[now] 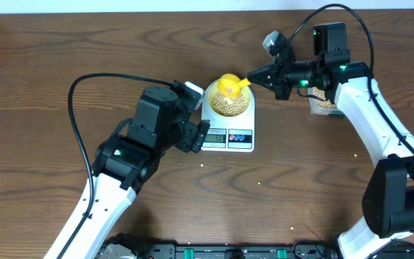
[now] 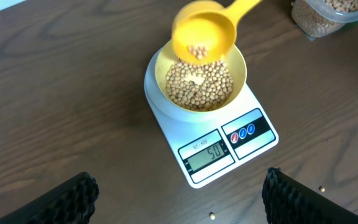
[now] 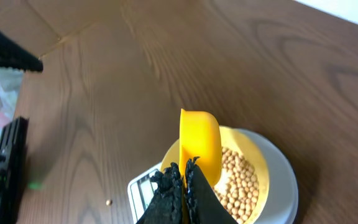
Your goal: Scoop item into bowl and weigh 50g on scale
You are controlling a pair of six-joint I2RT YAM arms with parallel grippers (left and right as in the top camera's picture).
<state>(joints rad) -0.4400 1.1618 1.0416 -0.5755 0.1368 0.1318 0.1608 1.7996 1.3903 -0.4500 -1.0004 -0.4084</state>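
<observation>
One flat white digital scale (image 1: 226, 138) carries one round pale-yellow bowl (image 2: 238, 67) of tan beans (image 2: 201, 90); above it the right claw (image 1: 256, 75) clamps one yellow plastic scoop (image 2: 202, 34), and beside it the left claw (image 1: 196, 119) gapes empty.

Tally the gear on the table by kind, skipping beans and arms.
bowl: 1
scale: 1
scoop: 1
clear tub: 1
Total: 4

1. Left arm: reaches from the near edge to just left of the scale (image 1: 228, 140).
2. Left gripper (image 1: 192, 134): jaws wide apart, empty, beside the scale's left edge.
3. Right arm: comes in from the scale's right, forearm angled leftward.
4. Right gripper (image 1: 256, 74): clamped on the handle of the yellow scoop (image 1: 228, 85), above the scale's far right corner.
</observation>
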